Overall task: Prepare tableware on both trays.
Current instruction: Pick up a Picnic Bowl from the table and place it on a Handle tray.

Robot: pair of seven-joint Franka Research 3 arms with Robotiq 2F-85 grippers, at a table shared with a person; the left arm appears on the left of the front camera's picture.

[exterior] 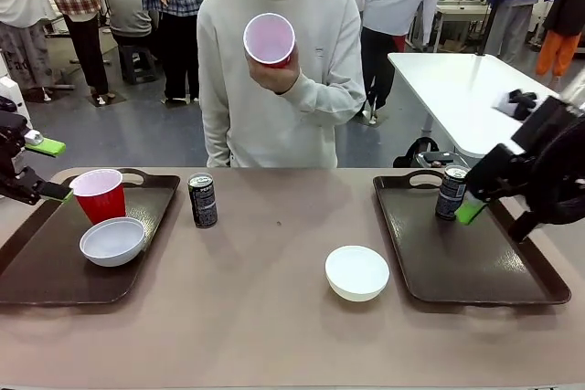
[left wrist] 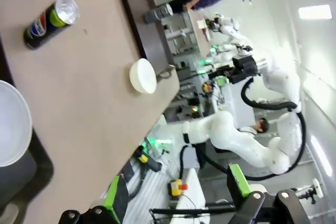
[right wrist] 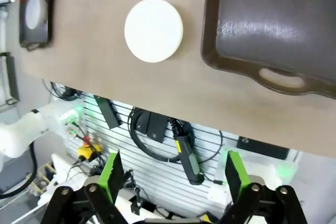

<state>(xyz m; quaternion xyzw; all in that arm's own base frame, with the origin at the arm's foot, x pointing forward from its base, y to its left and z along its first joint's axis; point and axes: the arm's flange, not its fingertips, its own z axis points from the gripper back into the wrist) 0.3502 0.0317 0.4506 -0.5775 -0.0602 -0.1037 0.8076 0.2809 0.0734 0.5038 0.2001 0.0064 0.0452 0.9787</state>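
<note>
1. Both pincers are wide open and hold nothing. The left pincer [exterior: 50, 169] hovers beside the red cup [exterior: 99, 194] on the left tray [exterior: 37, 271]. The right pincer [right wrist: 172, 177] is high up, well clear of the right can [exterior: 451, 193] on the right tray [exterior: 494, 267].
2. The left bowl [exterior: 112, 241] lies on the left tray.
3. The loose can [exterior: 203, 200] stands on the surface [exterior: 265, 335], just right of the left tray. I judge it stiff, smooth and perhaps heavy, so take it across the middle of its body.
4. The loose bowl [exterior: 356, 272] sits on the surface, left of the right tray. It looks low and slippery, so pinch its rim.
5. The person's hand [exterior: 274, 70] holds the second cup [exterior: 270, 40]. It is probably thin and light, so close gently.
</note>
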